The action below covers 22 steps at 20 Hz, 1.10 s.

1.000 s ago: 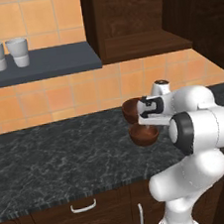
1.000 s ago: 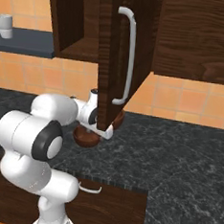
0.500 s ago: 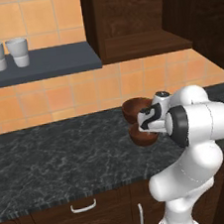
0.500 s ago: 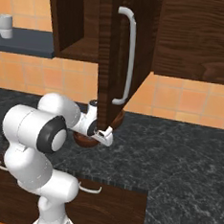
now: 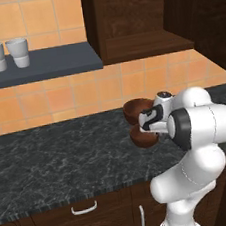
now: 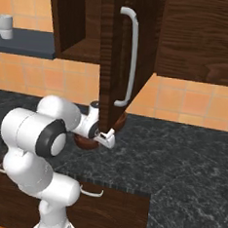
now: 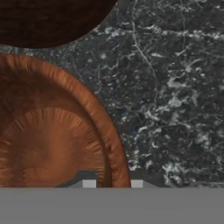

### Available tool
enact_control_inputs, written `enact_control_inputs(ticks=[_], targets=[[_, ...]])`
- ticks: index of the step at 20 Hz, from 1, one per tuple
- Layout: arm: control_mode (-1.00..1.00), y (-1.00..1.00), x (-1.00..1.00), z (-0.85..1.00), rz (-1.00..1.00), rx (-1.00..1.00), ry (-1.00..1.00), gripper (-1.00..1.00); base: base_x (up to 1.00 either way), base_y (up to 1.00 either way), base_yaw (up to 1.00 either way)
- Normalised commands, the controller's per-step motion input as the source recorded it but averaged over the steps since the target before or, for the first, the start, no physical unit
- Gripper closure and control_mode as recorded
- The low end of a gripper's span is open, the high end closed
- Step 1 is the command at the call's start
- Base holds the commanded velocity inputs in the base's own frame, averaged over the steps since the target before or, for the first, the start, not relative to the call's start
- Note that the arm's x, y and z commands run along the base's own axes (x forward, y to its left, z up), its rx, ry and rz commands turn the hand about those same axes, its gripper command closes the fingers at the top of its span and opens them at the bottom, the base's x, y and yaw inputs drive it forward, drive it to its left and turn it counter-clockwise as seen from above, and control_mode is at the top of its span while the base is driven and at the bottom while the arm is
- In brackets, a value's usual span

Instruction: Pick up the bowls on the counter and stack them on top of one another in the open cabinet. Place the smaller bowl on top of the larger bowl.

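Two glossy reddish-brown bowls sit close together on the dark veined counter (image 5: 65, 156). The near bowl (image 5: 140, 139) fills the left of the hand view (image 7: 48, 140). The far bowl (image 5: 133, 111) is the dark shape at that view's top (image 7: 43, 17). I cannot tell which of them is wider. My gripper (image 7: 113, 183) is down at the near bowl's right rim, closed on it, with one fingertip inside the rim and one outside. In the right base view the gripper (image 6: 105, 137) is low beside that bowl (image 6: 85, 142). The open cabinet (image 5: 143, 43) is above and behind.
The cabinet's open door (image 6: 113, 62) with its silver handle (image 6: 131, 54) hangs just above my hand. Two white cups (image 5: 5, 54) stand on the blue-grey shelf (image 5: 48, 67) at the left. Drawers with silver handles (image 5: 84, 208) run under the counter.
My hand has come down from above the bowls to the near bowl's rim. Neither bowl has moved.
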Motion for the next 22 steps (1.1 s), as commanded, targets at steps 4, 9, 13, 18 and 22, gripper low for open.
enact_control_inputs(ticks=[4, 9, 13, 18, 22], targets=[[-1.00, 0.10, -0.52, 0.66, 0.02, 0.00, -0.29, 1.00, 0.00, 0.00, 0.00], [-1.00, 0.00, -0.28, 1.00, 0.00, 0.03, -0.33, 1.00, 0.00, 0.00, 0.00], [-1.00, -0.01, 0.15, 1.00, -0.03, 0.06, -0.12, 1.00, 0.00, 0.00, 0.00], [-1.00, -0.16, 0.80, 0.86, -0.10, 0.05, 0.00, 1.00, 0.00, 0.00, 0.00], [-1.00, -0.39, 0.88, 0.24, -0.06, 0.02, 0.00, 1.00, 0.00, 0.00, 0.00]])
